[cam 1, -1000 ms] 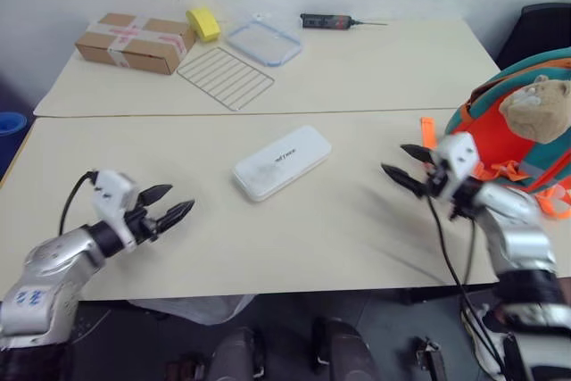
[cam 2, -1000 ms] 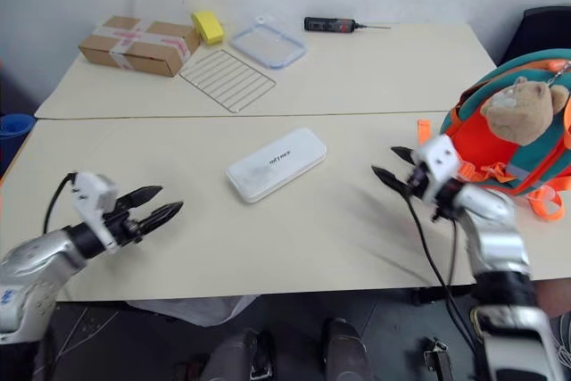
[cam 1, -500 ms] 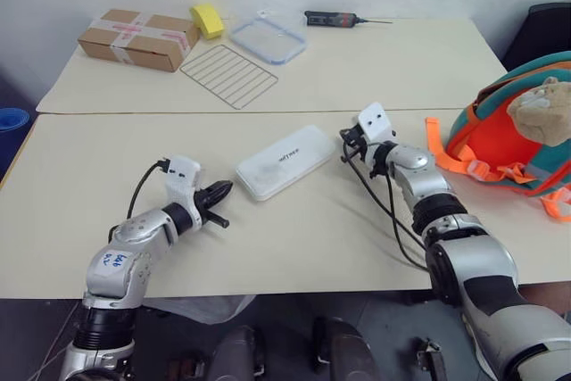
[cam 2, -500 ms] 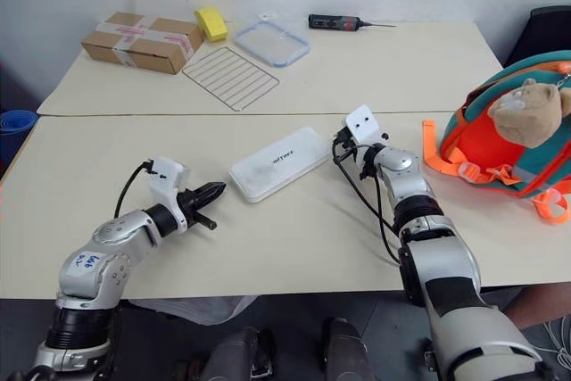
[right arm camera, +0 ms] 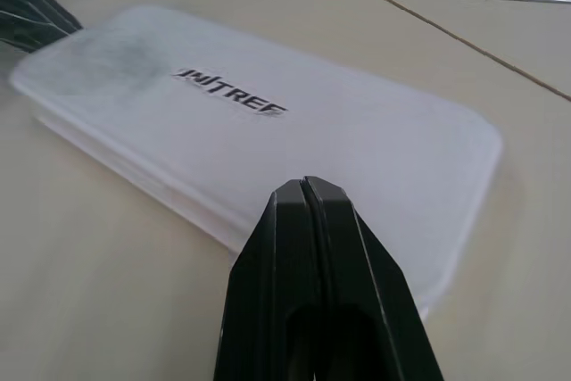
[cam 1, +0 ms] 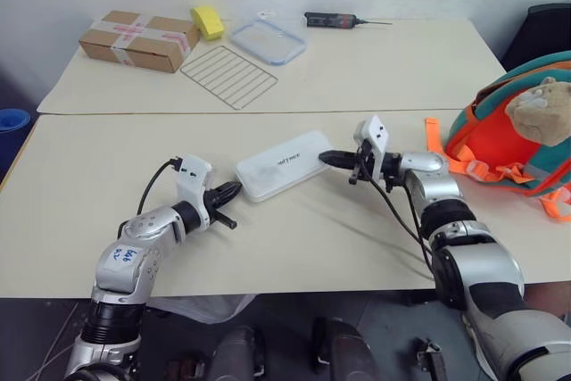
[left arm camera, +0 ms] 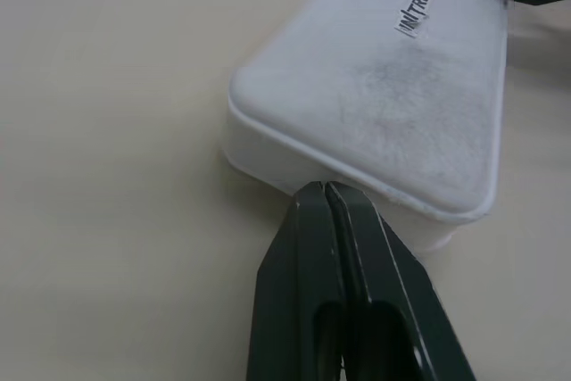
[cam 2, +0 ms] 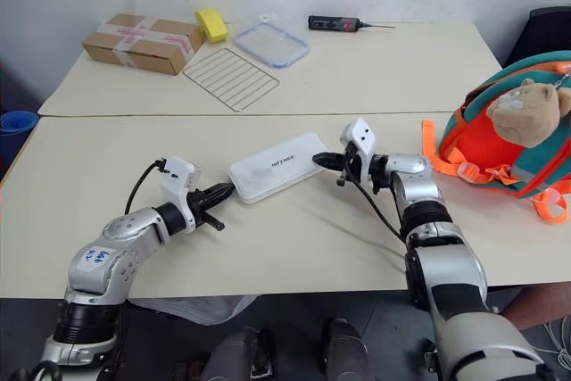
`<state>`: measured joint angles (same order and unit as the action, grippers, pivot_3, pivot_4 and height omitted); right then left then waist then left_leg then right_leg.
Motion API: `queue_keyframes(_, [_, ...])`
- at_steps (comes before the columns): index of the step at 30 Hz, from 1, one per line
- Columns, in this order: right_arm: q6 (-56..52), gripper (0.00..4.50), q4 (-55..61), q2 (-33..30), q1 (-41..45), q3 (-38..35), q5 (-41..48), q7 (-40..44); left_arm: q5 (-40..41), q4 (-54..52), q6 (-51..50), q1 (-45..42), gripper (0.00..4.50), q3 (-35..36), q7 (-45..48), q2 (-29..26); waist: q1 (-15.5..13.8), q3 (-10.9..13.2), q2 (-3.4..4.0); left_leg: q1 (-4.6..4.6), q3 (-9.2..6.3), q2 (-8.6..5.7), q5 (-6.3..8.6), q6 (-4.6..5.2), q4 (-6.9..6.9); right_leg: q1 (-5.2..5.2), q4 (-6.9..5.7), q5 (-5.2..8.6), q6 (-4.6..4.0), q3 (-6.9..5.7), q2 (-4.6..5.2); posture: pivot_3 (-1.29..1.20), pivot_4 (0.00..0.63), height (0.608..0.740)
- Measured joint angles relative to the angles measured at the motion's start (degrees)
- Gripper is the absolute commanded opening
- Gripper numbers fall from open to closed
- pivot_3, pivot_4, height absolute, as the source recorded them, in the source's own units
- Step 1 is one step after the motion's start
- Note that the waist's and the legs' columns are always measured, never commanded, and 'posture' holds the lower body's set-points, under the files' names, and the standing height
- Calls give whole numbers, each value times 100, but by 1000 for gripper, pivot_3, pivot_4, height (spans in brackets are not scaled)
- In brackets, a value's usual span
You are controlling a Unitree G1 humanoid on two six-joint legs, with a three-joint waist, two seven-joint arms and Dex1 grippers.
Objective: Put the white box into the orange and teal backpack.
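White box [cam 1: 283,163] lies flat on the near worktop [cam 1: 80,211], roughly mid-table, angled. Left claw [cam 1: 228,191] pressed together, tip at the box's near-left end. Right claw [cam 1: 328,158] also pressed together, tip at the opposite end. Both look to be touching the box edges, hard to be sure. Neither pinches anything. Backpack [cam 1: 513,144] sits at the right edge of the worktop, well apart from the box.

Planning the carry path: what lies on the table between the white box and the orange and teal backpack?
Just the right gripper and its arm, shut at the white box; otherwise bare table up to the backpack, per the left eye view.
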<state>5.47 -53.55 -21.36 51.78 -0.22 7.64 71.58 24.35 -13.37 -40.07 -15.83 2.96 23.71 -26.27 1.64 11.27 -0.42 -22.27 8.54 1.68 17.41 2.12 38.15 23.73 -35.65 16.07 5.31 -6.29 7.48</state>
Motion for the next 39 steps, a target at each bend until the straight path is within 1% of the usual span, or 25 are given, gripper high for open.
queue_keyframes(2, [-537, 0, 1169, -169, -797, 55, 179, 227, 36, -197, -3, 221, 43, 37, 222, -215, -11, 0, 0, -1, -10, 1, 6, -7, -4, 1, 1, 0, 0, -3, 2, 0, 150, 740])
queue_keyframes(4, [-952, 0, 1810, -269, -1299, 53, 327, 234, 36, -232, -12, 390, 43, 119, 320, -373, -6, 1, 2, -2, -9, 0, 7, -7, -5, 3, 3, 1, -1, -2, 3, 0, 150, 740])
queue_keyframes(6, [-1252, 0, 2197, -271, -1455, -65, 455, -110, 38, -238, -26, 442, 43, 168, 341, -384, 25, 2, 3, -2, 3, 0, 6, -5, 1, 4, 4, 0, 0, 3, 3, 0, 150, 740])
queue_keyframes(8, [-1324, 0, 2322, -273, -1338, -232, 485, -516, 47, -307, -48, 448, 43, 169, 342, -368, 40, 2, 3, 3, 2, 2, 7, -9, 0, 3, 2, -1, 1, 2, 3, 0, 150, 740])
queue_keyframes(10, [-1194, 0, 2148, -278, -1051, -302, 362, -1105, 49, -380, -62, 486, 43, 194, 335, -365, 36, 1, 3, 11, 0, 4, 14, -27, -3, 6, 2, 4, -8, 3, 3, 0, 150, 740])
queue_keyframes(14, [-652, 0, 829, -209, -254, -238, -247, -2472, 48, -381, -97, 487, 43, 338, 235, -262, 36, 2, 3, 7, 2, 6, 9, -23, -7, 13, -16, 8, -15, 3, -1, 0, 150, 740])
queue_keyframes(17, [-325, 0, -77, -26, 147, -122, -559, -2946, 41, -359, -220, 430, 43, 370, 109, -158, 44, 2, 3, 5, 6, 6, 7, -18, -6, 14, -16, 9, -15, 4, -4, 0, 150, 740])
queue_keyframes(19, [-175, 0, -661, 138, 404, -24, -705, -3111, 15, -290, -294, 309, 43, 369, 2, -107, 51, 2, 3, 1, 9, 4, 3, -11, -5, 14, -14, 8, -15, 4, -3, 0, 150, 740])
queue_keyframes(23, [175, 0, -1171, 293, 671, -22, -730, -2982, -34, -116, -275, 250, 43, 358, -61, -15, 53, 2, 3, 1, 9, 3, 1, -8, -3, 13, -14, 8, -14, 4, -5, 0, 150, 740])
queue_keyframes(27, [469, 0, -1218, 398, 678, -28, -647, -2391, -68, -83, -211, 240, 43, 302, -61, 53, 52, 2, 3, 1, 8, 4, 1, -8, -3, 12, -15, 8, -14, 4, -4, 0, 150, 740])
queue_keyframes(30, [491, 0, -989, 270, 505, -27, -573, -1896, -106, -77, -174, 233, 43, 304, -37, 33, 44, 1, 3, 2, 6, 4, 1, -8, -3, 11, -16, 8, -14, 3, -4, 0, 150, 740])
queue_keyframes(34, [291, 0, 31, 62, -217, -5, -389, -1209, -125, -75, -146, 267, 43, 336, 88, -92, 19, 1, 2, 2, 4, 4, 1, -9, -2, 10, -15, 8, -13, 3, -1, 0, 150, 740])
queue_keyframes(39, [-1020, 0, 2489, -228, -1667, 98, 60, -791, -1, -245, -198, 543, 43, 446, 468, -327, 13, 1, 3, 4, 0, 6, 5, -14, -3, 10, -16, 8, -13, 4, 1, 0, 150, 740])
